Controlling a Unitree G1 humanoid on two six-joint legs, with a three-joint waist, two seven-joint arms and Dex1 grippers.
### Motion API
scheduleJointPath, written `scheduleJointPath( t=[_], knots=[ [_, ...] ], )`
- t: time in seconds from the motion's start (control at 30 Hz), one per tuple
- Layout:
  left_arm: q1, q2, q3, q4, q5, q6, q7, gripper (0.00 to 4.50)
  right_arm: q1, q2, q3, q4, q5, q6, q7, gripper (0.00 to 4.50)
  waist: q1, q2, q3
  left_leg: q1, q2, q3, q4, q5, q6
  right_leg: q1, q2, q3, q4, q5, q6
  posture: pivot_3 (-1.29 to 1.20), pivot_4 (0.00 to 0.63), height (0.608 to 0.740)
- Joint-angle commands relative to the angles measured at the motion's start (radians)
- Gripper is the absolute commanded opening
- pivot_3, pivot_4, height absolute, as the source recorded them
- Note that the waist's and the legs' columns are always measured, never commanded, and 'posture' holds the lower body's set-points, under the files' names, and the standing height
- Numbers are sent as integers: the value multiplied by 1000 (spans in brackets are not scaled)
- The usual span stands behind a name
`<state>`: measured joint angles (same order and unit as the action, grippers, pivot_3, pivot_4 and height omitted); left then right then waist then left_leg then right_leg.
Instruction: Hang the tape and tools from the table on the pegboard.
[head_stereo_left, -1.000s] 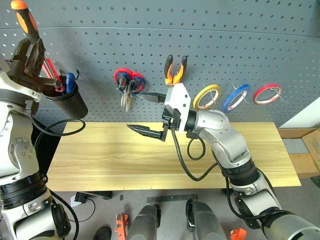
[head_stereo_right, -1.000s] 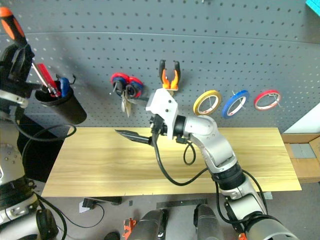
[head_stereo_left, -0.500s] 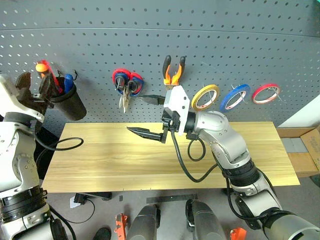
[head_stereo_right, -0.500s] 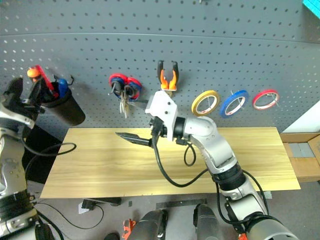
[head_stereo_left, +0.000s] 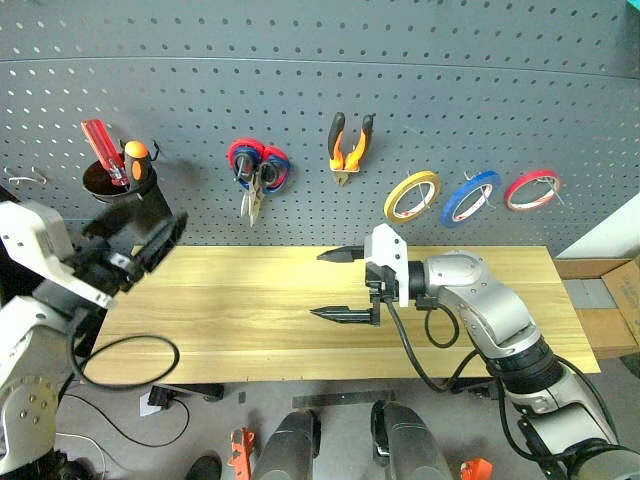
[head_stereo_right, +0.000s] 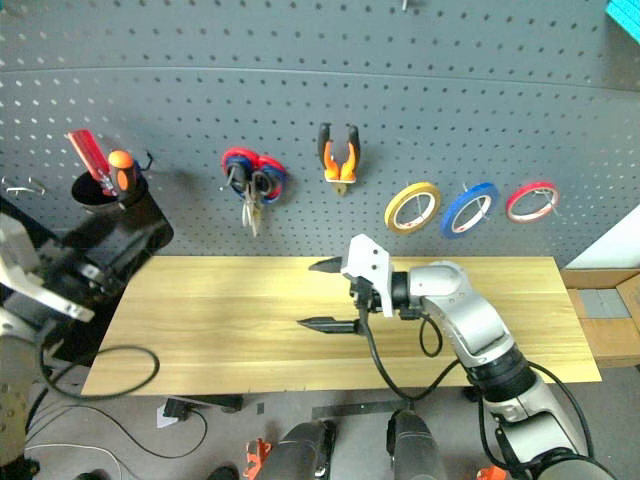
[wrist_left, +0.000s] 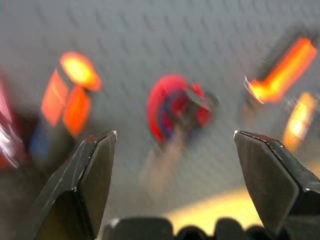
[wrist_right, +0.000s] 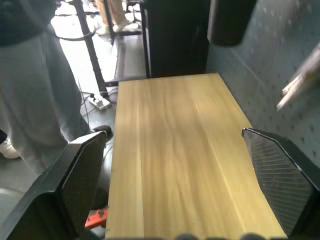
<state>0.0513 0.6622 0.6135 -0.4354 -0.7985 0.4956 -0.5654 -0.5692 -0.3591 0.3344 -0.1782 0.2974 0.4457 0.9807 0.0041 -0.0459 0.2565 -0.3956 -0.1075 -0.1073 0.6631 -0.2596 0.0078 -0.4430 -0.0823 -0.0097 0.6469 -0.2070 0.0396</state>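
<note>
Since table (head_stereo_left: 250, 320) is bare: hanging looks done
Screwdriver (head_stereo_left: 137, 160): in cup
Both grippers, left (wrist_left: 175, 165), right (head_stereo_left: 345, 283): jaws spread, empty
Next: prob. pull arms back

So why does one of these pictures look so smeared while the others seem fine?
The left wrist view is blurred: the scissors and the orange screwdriver on the pegboard are smudges, while the left gripper fingers stay crisp. The right wrist view is sharp across the table. The head views are clear, with the pegboard rows bowed by the lens.
</note>
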Motion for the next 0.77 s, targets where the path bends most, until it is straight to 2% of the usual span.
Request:
scheduleJointPath(
  t=[0.03,0.2,0.33,0.57,0.77],
  knots=[
    [39,-16,-25,-1,46,-39,-25,4002,14,34,-39,3,8,-18,-56,4500,3,2,-3,1,0,0,-1,0,0,1,0,0,0,0,0,92,196,740],
    [16,-87,-107,102,173,-112,37,4002,84,49,-94,72,-30,-64,-165,4500,23,3,-19,2,-2,0,1,0,0,3,-1,-1,-2,1,0,64,167,740],
    [-28,-110,-216,275,423,-253,137,4002,131,59,-145,137,-79,-116,-271,4500,22,4,-39,1,-3,1,1,0,0,3,-2,0,-2,1,0,38,152,740],
    [-83,-214,-325,421,513,-350,164,4002,220,-7,-213,204,-97,-144,-297,4500,14,6,-53,3,-3,4,1,0,0,4,-1,0,-2,1,0,-12,160,740],
    [-43,-225,-373,439,571,-370,156,4002,250,-14,-246,230,-93,-143,-317,4500,-3,6,-54,4,-2,4,1,0,1,4,-1,0,-1,1,0,-21,160,740]
  ],
)
